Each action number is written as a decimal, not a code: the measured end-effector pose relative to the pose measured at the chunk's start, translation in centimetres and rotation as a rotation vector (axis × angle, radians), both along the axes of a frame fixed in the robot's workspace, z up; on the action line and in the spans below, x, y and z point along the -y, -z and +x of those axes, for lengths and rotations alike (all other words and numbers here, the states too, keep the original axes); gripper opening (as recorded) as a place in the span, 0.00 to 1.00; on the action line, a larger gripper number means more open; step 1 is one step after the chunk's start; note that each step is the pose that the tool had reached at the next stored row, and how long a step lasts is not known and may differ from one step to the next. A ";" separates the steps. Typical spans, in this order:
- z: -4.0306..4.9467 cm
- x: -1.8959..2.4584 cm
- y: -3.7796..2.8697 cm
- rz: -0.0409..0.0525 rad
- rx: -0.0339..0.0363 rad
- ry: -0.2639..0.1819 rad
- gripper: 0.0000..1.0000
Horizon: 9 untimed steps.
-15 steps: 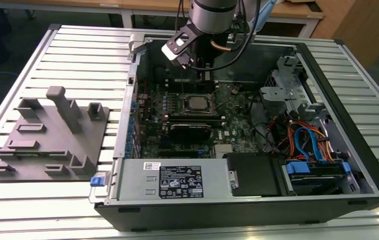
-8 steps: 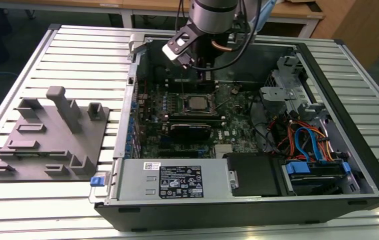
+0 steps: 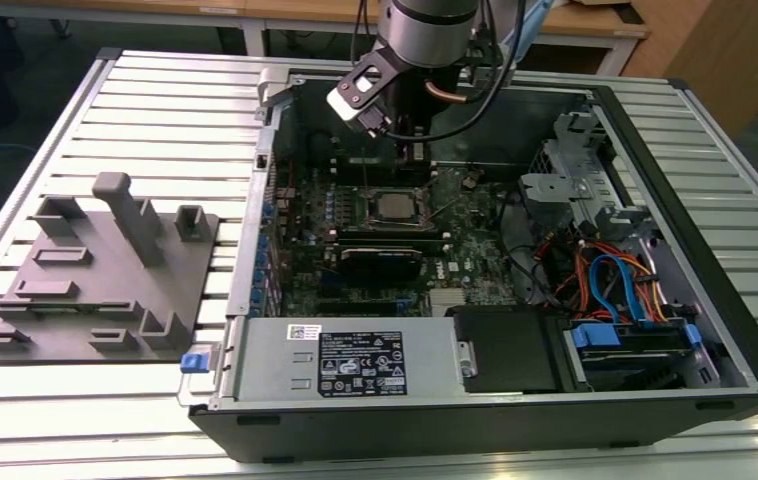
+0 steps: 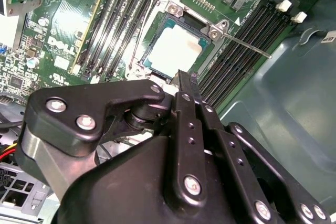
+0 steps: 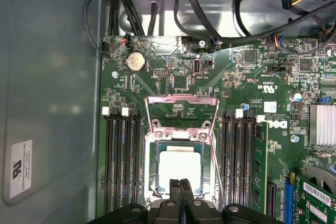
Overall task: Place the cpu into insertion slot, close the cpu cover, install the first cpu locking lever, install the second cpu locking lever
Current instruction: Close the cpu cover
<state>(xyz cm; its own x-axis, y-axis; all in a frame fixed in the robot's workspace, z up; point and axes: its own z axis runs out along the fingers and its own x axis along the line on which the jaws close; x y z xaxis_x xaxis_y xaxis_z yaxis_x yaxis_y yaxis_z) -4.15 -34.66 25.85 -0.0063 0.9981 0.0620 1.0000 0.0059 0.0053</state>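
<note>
Reaches into the open computer case (image 3: 486,430) on the slatted bench (image 3: 126,110) with the gripper (image 5: 181,184), fingers (image 5: 177,195) clenched tip to tip and grasping nothing. Hovers a little way above the cpu (image 5: 179,167), not touching it. Shows the cpu seated flat, silver top up, in the insertion slot (image 5: 153,167) on the green motherboard (image 5: 157,77), between two banks of black memory slots (image 5: 119,166). Sees the cpu cover (image 5: 181,99) standing raised off the socket, hinged on the side away from the fingers, its window frame not yet down over the chip. In the second wrist view, catches one thin locking lever (image 4: 247,46) sticking out from a socket corner over the memory slots. At the exterior view's left of the case, finds a grey fixture block (image 3: 99,280) resting on the bench, well apart from the gripper
</note>
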 end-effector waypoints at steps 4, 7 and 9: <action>0.01 0.00 0.00 0.0001 0.0000 0.000 0.11; 0.01 0.00 0.00 0.0001 0.0000 0.000 0.11; 0.01 0.00 -0.04 -0.0001 -0.0001 0.000 0.11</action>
